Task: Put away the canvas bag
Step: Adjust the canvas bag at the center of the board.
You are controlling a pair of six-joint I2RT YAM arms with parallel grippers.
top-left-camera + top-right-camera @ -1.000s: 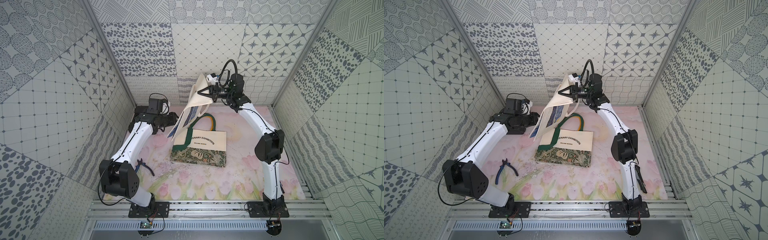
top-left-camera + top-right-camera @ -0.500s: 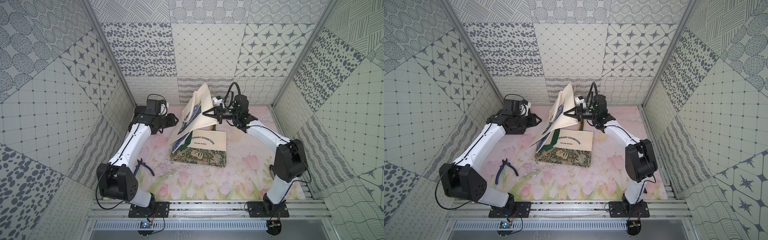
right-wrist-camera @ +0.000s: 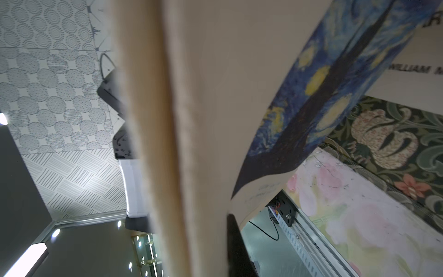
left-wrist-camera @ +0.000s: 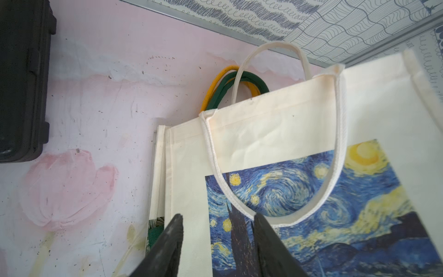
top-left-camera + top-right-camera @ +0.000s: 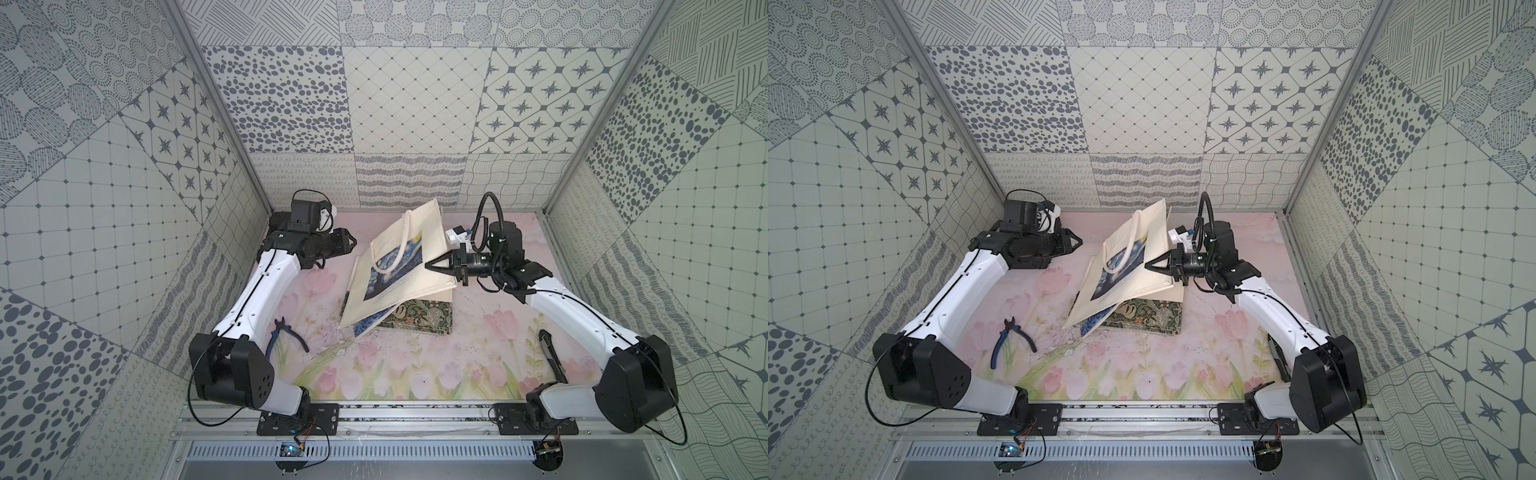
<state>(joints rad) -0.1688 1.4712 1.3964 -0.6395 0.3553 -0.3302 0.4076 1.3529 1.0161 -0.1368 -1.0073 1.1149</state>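
One cream canvas bag [image 5: 419, 286], tilted, bearing a blue-and-yellow starry-night print.

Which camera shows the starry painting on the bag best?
The left wrist view: the starry painting on the canvas bag looks close and sharp. In both top views the painting is small and tilted. The right wrist view shows only part of the painting, at a slant.

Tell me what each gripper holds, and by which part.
Right gripper clamps the canvas bag by its side edge; left gripper is open, holding nothing.
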